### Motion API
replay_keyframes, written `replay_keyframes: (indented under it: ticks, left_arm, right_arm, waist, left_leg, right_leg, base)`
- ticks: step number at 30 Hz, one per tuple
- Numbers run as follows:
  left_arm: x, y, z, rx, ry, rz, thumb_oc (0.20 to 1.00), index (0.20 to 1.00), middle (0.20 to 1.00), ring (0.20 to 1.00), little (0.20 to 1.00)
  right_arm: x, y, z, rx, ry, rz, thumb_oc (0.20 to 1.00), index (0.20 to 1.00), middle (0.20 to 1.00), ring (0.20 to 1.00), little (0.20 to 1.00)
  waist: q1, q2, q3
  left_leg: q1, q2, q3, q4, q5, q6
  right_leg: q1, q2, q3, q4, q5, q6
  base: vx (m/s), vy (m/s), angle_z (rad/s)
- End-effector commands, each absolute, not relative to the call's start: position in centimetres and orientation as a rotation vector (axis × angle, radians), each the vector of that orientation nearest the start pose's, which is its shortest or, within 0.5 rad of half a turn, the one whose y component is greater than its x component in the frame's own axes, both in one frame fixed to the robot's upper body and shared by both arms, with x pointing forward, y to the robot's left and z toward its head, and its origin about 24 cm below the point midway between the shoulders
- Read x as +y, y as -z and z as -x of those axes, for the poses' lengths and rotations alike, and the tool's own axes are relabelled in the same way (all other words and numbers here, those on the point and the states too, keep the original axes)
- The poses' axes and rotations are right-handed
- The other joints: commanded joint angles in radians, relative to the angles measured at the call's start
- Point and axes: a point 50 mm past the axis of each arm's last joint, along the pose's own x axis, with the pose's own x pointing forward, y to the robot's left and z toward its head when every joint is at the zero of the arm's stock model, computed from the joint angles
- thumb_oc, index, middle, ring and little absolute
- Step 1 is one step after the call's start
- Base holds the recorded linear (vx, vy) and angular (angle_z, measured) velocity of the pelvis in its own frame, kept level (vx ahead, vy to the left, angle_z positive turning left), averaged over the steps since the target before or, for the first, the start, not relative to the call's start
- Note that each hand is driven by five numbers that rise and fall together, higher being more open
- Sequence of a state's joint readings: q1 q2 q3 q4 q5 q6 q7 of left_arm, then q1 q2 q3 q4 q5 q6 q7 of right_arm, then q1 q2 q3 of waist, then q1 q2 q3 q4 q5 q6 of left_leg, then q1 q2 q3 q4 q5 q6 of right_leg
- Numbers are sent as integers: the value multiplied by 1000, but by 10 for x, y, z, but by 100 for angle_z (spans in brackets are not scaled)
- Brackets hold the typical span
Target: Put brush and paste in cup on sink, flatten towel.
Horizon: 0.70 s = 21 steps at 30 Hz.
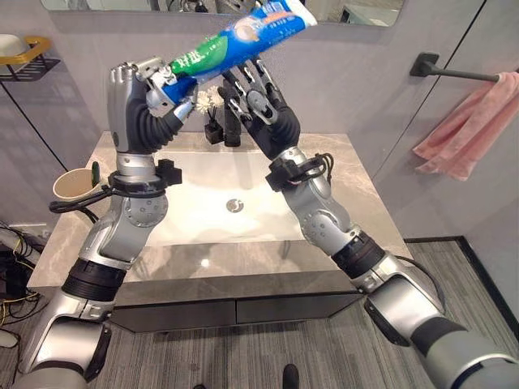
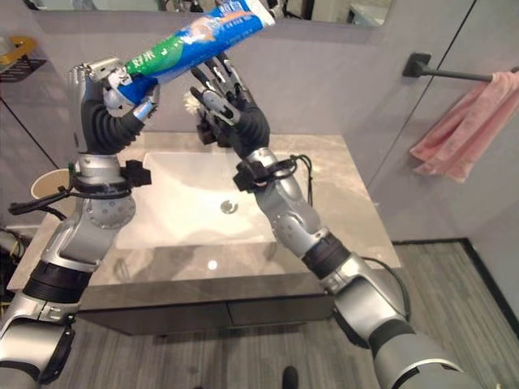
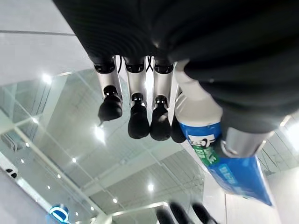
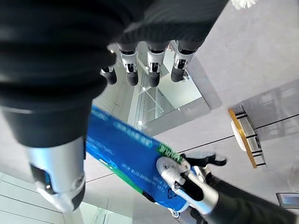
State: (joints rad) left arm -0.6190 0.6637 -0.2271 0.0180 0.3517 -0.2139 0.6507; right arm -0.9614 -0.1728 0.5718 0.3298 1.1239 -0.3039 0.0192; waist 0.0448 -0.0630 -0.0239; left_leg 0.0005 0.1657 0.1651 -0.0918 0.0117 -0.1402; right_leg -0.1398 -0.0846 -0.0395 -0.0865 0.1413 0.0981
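From the head camera, the left hand (image 1: 142, 81) is raised above the sink (image 1: 195, 235), fingers curled round the cap end of the toothpaste tube (image 1: 235, 39), while the right hand (image 1: 259, 101) stands beside the tube with fingers straight and spread; the cup (image 1: 75, 185) sits at the counter's left edge and the pink towel (image 1: 474, 126) hangs bunched on the right wall. The left wrist view shows the tube (image 3: 210, 144) pinched under the thumb, and the right wrist view shows relaxed fingers (image 4: 152, 63) apart from the tube (image 4: 131, 158)

Grey marble sink counter (image 1: 357, 174), beige cup (image 1: 75, 185) (left edge), dark bottles (image 1: 223, 130) behind basin
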Motion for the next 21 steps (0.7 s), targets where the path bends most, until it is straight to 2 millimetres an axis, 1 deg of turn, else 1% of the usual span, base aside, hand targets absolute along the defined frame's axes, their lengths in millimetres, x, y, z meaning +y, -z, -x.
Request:
replay_keyframes:
  ticks: [1, 3, 4, 8, 11, 13, 14, 21]
  left_arm:
    - [163, -289, -292, -1253, -319, -686, 200, 200, 200, 200, 200]
    - [162, -288, -291, -1253, -308, -676, 200, 200, 200, 200, 200]
    - [162, -285, -289, -1253, -296, -663, 200, 200, 200, 200, 200]
    - [161, -274, -286, -1222, -269, -638, 200, 200, 200, 200, 200]
    - [162, -269, -286, -1206, -262, -636, 200, 200, 200, 200, 200]
    - [163, -263, -285, -1184, -256, -630, 200, 200, 200, 200, 200]
    - [164, -263, -284, -1184, -256, -630, 200, 200, 200, 200, 200]
    - [163, -241, -283, -1097, -195, -608, 200, 200, 200, 200, 200]
  right_arm:
    - [-6, -288, -334, -596, -772, -675, 1000, 1000, 1000, 1000, 1000]
    - [-4, -290, -334, -597, -772, -678, 1000, 1000, 1000, 1000, 1000]
    - [-3, -294, -332, -611, -775, -691, 1000, 1000, 1000, 1000, 1000]
    - [-3, -298, -331, -625, -773, -723, 1000, 1000, 1000, 1000, 1000]
    - [-4, -298, -330, -628, -772, -737, 1000, 1000, 1000, 1000, 1000]
    - [-6, -302, -329, -650, -763, -758, 1000, 1000, 1000, 1000, 1000]
    - [-5, -302, -329, -649, -763, -759, 1000, 1000, 1000, 1000, 1000]
    - [-7, -303, -323, -670, -766, -788, 1000, 1000, 1000, 1000, 1000]
  waist:
    - [23, -52, -5]
    - [24, -51, -6]
    - [28, -52, -7]
    - [32, -51, -13]
    - [33, -51, -14]
    - [36, -50, -15]
    - [36, -50, -15]
    - [42, -47, -19]
  left_leg:
    - [27, -32, -26, 5, 1, 37]
    - [28, -33, -27, 5, 1, 38]
    - [31, -34, -28, 5, -1, 39]
    - [34, -35, -33, 5, -3, 40]
    - [35, -36, -35, 5, -3, 40]
    - [35, -39, -38, 5, -4, 41]
    - [36, -39, -38, 5, -4, 41]
    - [40, -45, -43, 5, -8, 46]
  right_leg:
    - [62, -117, -13, -1, 13, 101]
    - [65, -117, -14, -1, 12, 101]
    - [68, -118, -16, -1, 9, 100]
    - [77, -121, -20, -1, 7, 99]
    - [79, -122, -23, -1, 6, 99]
    - [83, -124, -26, -1, 5, 98]
    - [83, -124, -26, -1, 5, 98]
    - [87, -128, -27, -1, 5, 98]
  base:
    - [0, 0, 0]
    - [11, 2, 2]
    - [0, 0, 0]
    - [8, 2, 0]
    - [6, 2, 4]
    - [1, 4, 8]
    - [2, 2, 9]
    - [1, 0, 1]
